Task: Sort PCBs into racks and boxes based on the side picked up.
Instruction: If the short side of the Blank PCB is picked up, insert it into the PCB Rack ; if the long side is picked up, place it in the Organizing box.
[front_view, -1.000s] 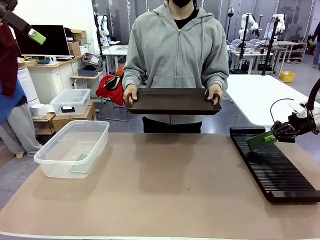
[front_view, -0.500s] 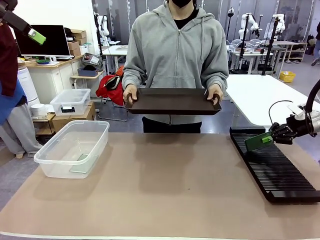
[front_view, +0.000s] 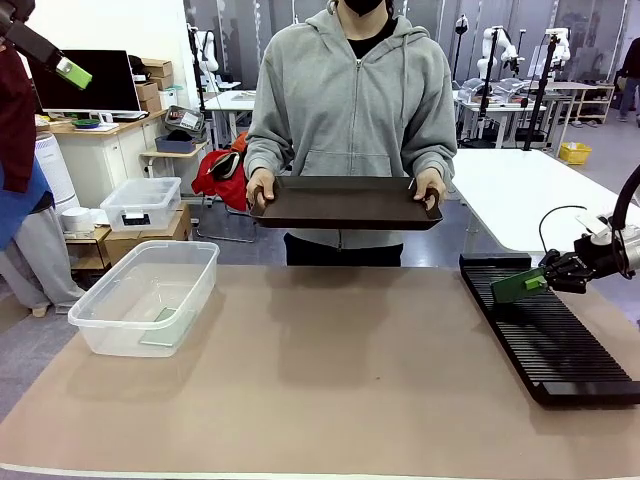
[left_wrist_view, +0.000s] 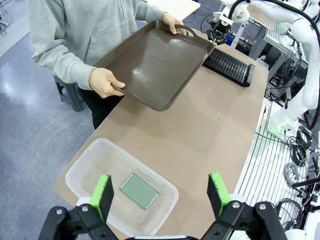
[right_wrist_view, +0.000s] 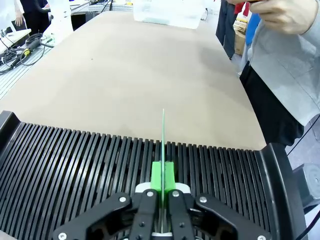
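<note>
right gripper (right_wrist_view: 162, 197) pinches a board (right_wrist_view: 163, 150) on edge | rack (right_wrist_view: 75, 160) slots right under it, running the board's long way | left gripper (left_wrist_view: 160, 192) spread wide

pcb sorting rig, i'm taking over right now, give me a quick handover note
Right gripper: shut on a PCB, held edge-on at the far end of the black rack; already in a slot.
Left gripper: jaws open, empty, high above the clear box.
Second PCB lies flat in that box.
The person stands at the far side holding a dark brown tray in both hands; it looks empty.
Done: one board boxed. Left: release the held board in its rack slot.
</note>
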